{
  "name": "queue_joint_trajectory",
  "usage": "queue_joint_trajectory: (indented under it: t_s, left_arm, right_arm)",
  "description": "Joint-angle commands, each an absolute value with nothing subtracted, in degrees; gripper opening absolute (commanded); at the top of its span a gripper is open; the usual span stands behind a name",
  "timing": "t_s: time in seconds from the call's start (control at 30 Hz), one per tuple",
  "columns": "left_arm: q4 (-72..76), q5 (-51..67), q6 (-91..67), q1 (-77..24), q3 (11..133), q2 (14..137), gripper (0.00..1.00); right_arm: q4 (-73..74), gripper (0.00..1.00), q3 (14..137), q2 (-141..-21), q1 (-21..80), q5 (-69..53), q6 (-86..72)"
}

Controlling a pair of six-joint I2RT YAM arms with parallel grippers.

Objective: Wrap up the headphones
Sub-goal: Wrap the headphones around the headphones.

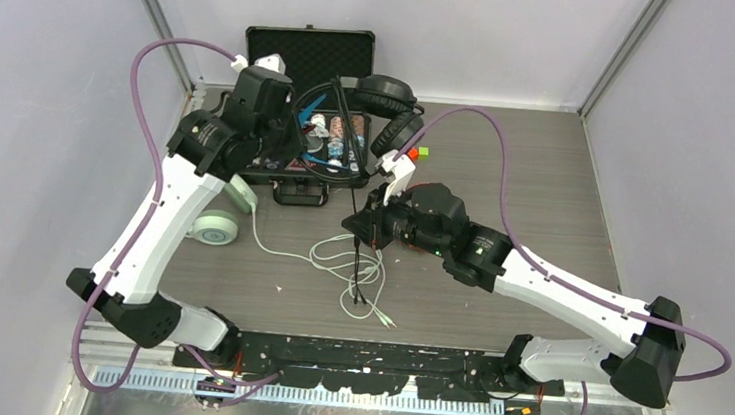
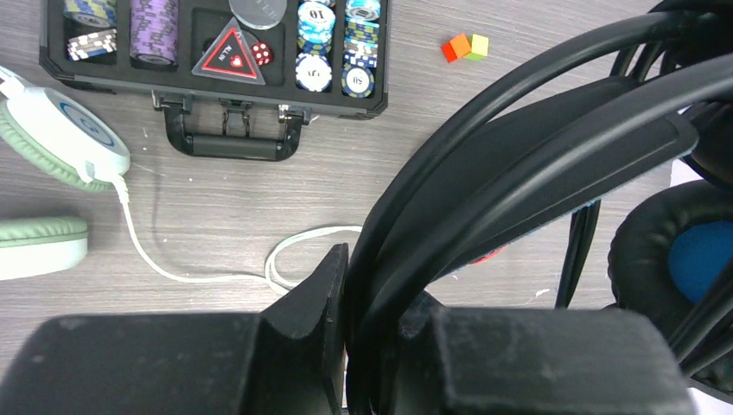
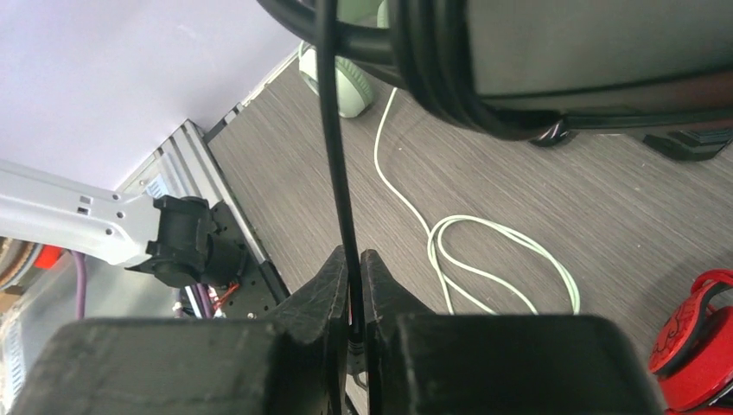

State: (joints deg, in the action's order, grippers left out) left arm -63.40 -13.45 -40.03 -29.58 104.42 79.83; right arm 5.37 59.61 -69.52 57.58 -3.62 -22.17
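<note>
Mint-green and white headphones [image 1: 216, 226] lie flat on the table at 9 o'clock, their white cable [image 2: 328, 230] trailing toward 3 o'clock in loose loops. Up at 11 o'clock, the left gripper [image 2: 373, 328] has its jaws squeezed tight on the headband of the black headphones [image 1: 390, 99] and holds them above the open poker-chip case [image 1: 307, 54]. They have a glossy black double band and fat padded cups, with a flash of blue inside one cup. The band's long axis runs from 9 to 3 o'clock, and the cups sit at the 3 o'clock end, near the table's back edge at 12. From there the black cable [image 3: 335, 156] runs taut and straight toward 6 o'clock, right into the right gripper [image 3: 354, 285] at table centre. Its jaws are pinched almost together on that cable, a finger pressing each side. Farthest right, the red headphones [image 3: 700, 337] rest on the tabletop near that gripper, mostly out of view.
</note>
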Motion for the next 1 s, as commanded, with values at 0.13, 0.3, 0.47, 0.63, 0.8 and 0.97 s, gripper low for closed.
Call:
queue_joint_trajectory:
  t_s: [0.13, 0.3, 0.47, 0.63, 0.8, 0.97]
  left_arm:
    - [-52.4, -11.0, -42.3, -29.3, 105.8, 74.9, 0.00]
    - [-53.1, -10.2, -42.8, -29.3, 106.4, 75.2, 0.00]
    - [-54.1, -9.5, -40.6, -29.3, 107.4, 76.2, 0.00]
    - [-56.0, -11.3, -34.3, -29.3, 107.6, 77.1, 0.00]
    - [-58.3, -15.5, -32.3, -29.3, 111.2, 77.1, 0.00]
    - [-59.5, -10.1, -34.7, -29.3, 114.8, 78.6, 0.00]
  right_arm:
    - [-9.9, 0.14, 51.0, -70.4, 58.0, -2.3, -19.7]
    - [-18.9, 0.16, 46.4, -71.2, 58.0, -3.3, -20.2]
    - [-22.9, 0.16, 45.7, -71.2, 58.0, -2.5, -19.8]
    - [-23.0, 0.14, 44.7, -68.7, 58.0, 4.0, -18.7]
    - [-24.4, 0.09, 40.6, -65.5, 58.0, 8.2, -16.5]
    - [-26.9, 0.12, 37.9, -65.2, 58.0, 6.2, -15.2]
